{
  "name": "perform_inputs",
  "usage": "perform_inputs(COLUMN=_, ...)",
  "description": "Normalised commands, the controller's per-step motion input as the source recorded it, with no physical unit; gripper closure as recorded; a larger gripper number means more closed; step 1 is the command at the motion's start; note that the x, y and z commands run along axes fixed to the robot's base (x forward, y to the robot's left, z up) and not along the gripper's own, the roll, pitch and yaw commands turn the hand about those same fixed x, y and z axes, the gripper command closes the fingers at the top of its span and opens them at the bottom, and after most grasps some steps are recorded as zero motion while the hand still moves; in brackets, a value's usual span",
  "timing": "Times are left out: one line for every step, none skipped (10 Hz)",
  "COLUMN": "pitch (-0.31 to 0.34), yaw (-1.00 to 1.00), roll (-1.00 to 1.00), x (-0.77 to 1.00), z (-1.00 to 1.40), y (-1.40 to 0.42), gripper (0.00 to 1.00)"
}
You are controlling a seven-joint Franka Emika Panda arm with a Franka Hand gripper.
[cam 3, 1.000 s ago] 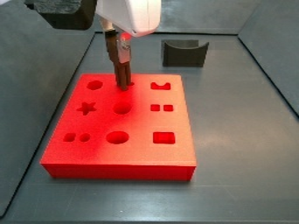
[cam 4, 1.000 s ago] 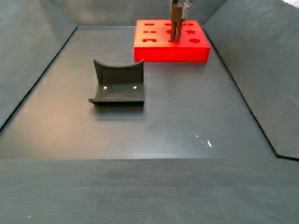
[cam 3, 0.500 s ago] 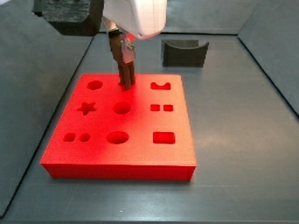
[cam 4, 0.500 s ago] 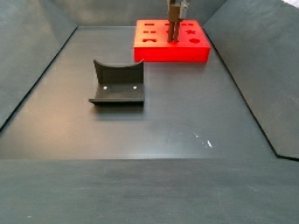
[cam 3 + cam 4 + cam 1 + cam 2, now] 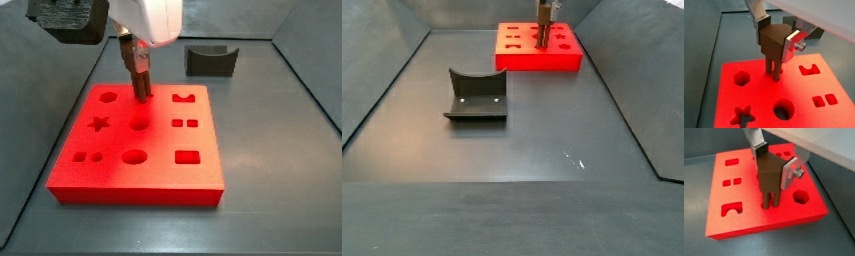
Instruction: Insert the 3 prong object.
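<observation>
My gripper (image 5: 773, 46) is shut on the 3 prong object (image 5: 771, 47), a dark brown piece with thin prongs pointing down. It hangs upright over the red block (image 5: 797, 102), its prong tips at or just in the small holes (image 5: 773, 75) between the hexagon hole (image 5: 741, 77) and the notched hole (image 5: 808, 69). Both wrist views show this; in a wrist view the object (image 5: 768, 175) sits between the silver fingers (image 5: 789, 172). In one side view the gripper (image 5: 136, 70) (image 5: 544, 25) stands over the block's far part, in the other over its near part.
The red block (image 5: 134, 165) has several shaped holes: star, circles, squares. A dark grey curved block (image 5: 211, 60) stands on the floor apart from it, also in a side view (image 5: 476, 95). Grey walls enclose the floor.
The gripper with the 3 prong object has shifted slightly sideways over the block and back; its height looks nearly the same.
</observation>
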Motion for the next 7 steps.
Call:
perform_inputs(pitch=-0.011, yaw=0.00, roll=-0.08, x=0.26, z=-0.27, y=0.00, gripper=1.00)
perform_inputs(pitch=-0.003, yaw=0.00, roll=-0.07, x=0.29, z=-0.30, y=0.00, gripper=1.00)
perform_inputs(pitch=0.000, yaw=0.00, roll=-0.03, x=0.15, z=-0.37, y=0.00, gripper=1.00)
perform_inputs(pitch=0.000, yaw=0.00, roll=0.00, x=0.00, z=-0.57, y=0.03, gripper=1.00)
perform_inputs(pitch=0.003, yaw=0.00, roll=0.00, x=0.00, z=-0.39, y=0.09, gripper=1.00)
perform_inputs(pitch=0.000, yaw=0.00, roll=0.02, x=0.00, z=0.00, y=0.00, gripper=1.00)
perform_inputs(pitch=0.011, yaw=0.01, roll=0.00, x=0.02, z=-0.01, y=0.00, gripper=1.00)
